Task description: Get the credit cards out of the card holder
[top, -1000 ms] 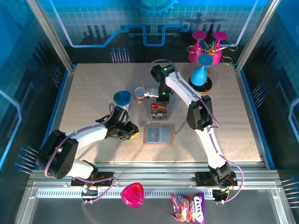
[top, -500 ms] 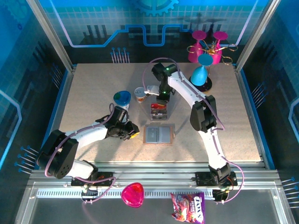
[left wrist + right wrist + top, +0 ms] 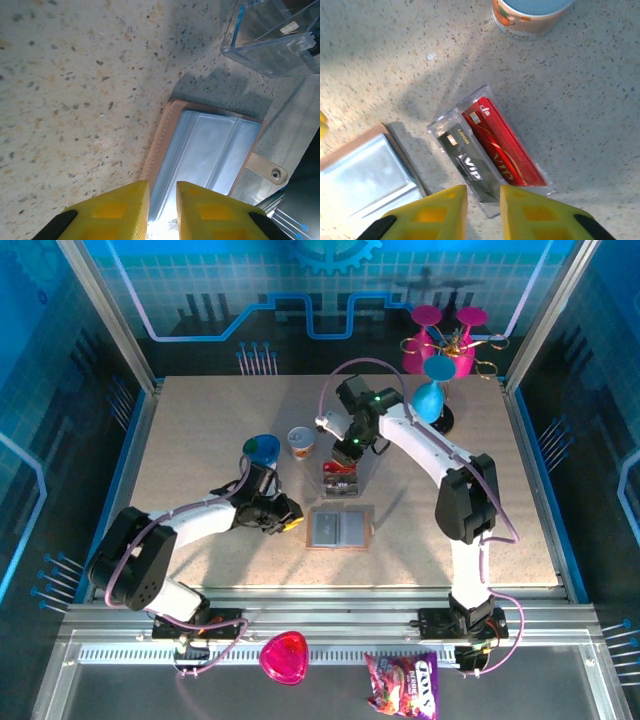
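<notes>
Clear case (image 3: pixel 441 125) on counter (image 3: pixel 580 100) holds red card (image 3: pixel 502 142) and black VIP card (image 3: pixel 467 164). Wallet (image 3: pixel 365 175) beside it, cup (image 3: pixel 530 15) beyond. Tool (image 3: pixel 483 195) fingers narrowly apart, empty.

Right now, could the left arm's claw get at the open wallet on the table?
Probably yes. The left claw is poised right at the edge of the wallet, with nothing between them. The wallet lies open and flat, and the clear box sits beyond it, out of the way.
</notes>
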Robot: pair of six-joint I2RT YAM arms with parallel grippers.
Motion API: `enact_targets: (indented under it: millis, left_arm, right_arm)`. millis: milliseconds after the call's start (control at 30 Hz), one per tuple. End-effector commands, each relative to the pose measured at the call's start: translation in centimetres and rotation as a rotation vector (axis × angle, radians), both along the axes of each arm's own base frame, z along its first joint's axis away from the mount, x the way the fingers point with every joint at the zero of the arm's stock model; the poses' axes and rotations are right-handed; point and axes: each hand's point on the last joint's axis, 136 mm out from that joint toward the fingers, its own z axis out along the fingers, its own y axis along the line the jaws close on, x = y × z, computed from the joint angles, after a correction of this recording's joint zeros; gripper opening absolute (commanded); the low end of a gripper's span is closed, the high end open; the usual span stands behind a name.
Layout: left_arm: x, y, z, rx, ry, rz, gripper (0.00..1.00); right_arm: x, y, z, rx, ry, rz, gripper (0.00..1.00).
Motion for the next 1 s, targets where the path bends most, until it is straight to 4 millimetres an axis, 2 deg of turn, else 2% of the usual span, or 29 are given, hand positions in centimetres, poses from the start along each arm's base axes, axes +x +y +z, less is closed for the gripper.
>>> enact_targets:
  millis: [0, 367, 500, 600, 967]
  left_arm:
    - [1.0, -0.8, 0.6, -0.036, -0.006, -0.005, 0.21]
    - [1.8, -1.7, 0.8, -0.07, -0.01, -0.024, 0.21]
    - [1.8, -2.2, 0.7, -0.092, -0.003, -0.035, 0.21]
    - [1.7, -2.5, 0.4, -0.104, 0.006, -0.047, 0.21]
    - [0.9, -3.3, -0.4, -0.112, 0.034, -0.074, 0.15]
  right_arm:
    - [-0.2, 1.4, 2.6, 0.167, 0.005, -0.22, 0.22]
    - [-4.9, 2.4, 2.3, 0.436, 0.275, -0.56, 0.19]
    - [-6.7, 2.4, 1.8, 0.478, 0.377, -0.619, 0.19]
    - [-8.0, 3.1, 1.3, 0.534, 0.448, -0.611, 0.19]
    - [-11.3, 2.7, -3.4, 0.522, 0.59, -0.662, 0.2]
